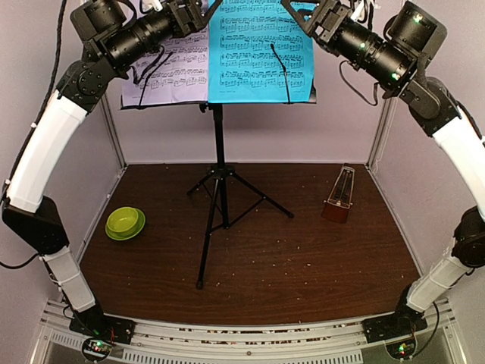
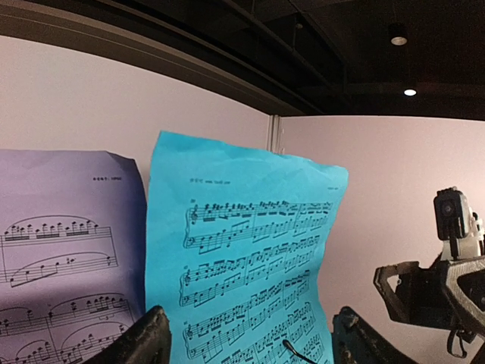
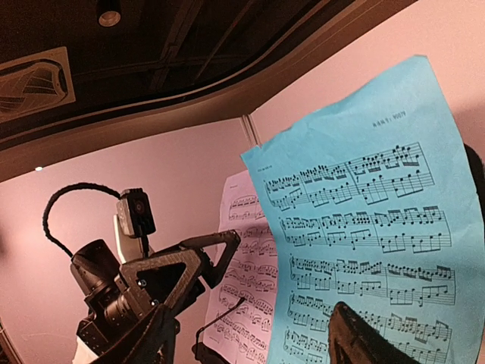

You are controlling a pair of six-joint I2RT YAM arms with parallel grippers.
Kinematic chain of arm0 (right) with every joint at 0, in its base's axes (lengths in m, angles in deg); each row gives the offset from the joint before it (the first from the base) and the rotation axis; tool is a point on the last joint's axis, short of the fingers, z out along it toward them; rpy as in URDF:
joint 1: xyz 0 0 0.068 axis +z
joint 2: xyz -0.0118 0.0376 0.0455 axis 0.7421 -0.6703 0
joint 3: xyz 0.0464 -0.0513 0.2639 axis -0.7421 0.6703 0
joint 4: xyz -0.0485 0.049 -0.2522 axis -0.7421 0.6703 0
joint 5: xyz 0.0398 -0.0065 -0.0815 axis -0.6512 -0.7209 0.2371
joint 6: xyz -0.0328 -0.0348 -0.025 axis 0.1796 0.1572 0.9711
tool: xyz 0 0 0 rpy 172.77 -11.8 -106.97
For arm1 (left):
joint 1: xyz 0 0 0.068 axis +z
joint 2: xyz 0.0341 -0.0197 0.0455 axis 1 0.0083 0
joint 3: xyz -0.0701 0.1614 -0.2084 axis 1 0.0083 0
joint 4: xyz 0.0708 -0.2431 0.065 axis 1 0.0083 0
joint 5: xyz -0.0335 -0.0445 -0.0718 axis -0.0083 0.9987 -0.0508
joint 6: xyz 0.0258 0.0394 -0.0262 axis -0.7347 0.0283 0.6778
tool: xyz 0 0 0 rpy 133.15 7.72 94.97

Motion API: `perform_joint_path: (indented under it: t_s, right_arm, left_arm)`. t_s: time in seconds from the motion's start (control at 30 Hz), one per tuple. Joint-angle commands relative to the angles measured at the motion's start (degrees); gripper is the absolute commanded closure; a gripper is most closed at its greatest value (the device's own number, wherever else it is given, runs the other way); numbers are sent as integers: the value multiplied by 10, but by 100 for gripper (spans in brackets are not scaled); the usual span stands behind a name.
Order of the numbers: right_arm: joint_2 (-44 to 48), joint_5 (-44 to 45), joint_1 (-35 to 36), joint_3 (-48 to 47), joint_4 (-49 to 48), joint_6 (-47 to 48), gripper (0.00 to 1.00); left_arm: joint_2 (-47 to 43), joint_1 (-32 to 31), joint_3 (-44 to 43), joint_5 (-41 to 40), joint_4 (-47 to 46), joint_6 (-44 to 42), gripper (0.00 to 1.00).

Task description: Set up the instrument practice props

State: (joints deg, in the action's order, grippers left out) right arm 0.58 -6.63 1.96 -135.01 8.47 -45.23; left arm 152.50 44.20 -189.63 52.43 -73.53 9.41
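Observation:
The black tripod music stand (image 1: pixel 220 163) stands at mid-table. Its desk carries the pale lilac sheet (image 1: pixel 176 64) on the left and the cyan sheet (image 1: pixel 258 53) on the right, each under a thin wire retainer. My left gripper (image 1: pixel 206 9) is open and empty, high up in front of the sheets' top edge. In the left wrist view (image 2: pixel 250 343) the cyan sheet (image 2: pixel 242 250) fills the gap beyond its fingers. My right gripper (image 1: pixel 297 10) is also open and empty, facing the cyan sheet (image 3: pixel 364 235) in the right wrist view (image 3: pixel 254 343). The reddish-brown metronome (image 1: pixel 339 197) stands on the table at the right.
A lime-green bowl (image 1: pixel 125 222) sits on the brown table (image 1: pixel 303 258) at the left. The stand's tripod legs (image 1: pixel 204 265) spread over the table's middle. Pale walls enclose the back and sides. The two grippers face each other closely above the stand.

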Motion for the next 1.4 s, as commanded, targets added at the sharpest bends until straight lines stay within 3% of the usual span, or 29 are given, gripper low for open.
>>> perform_joint_path:
  t_s: [0.0,0.33,0.7,1.1,1.37]
  right_arm:
    - [-45,42,-1,-58,4,15,29]
    - [-104,77,-48,-124,-27,-23,23]
    - [-63,41,-83,-112,-7,-32,19]
    - [91,23,-158,89,41,-65,15]
    - [178,31,-208,234,123,-79,12]
  left_arm:
    - [-38,1,29,10,-26,-19,25]
    - [-101,1,75,-16,-9,-59,23]
    - [-214,5,173,-118,61,-55,19]
    - [-378,75,328,-244,163,51,18]
    - [-418,211,377,-244,310,185,16]
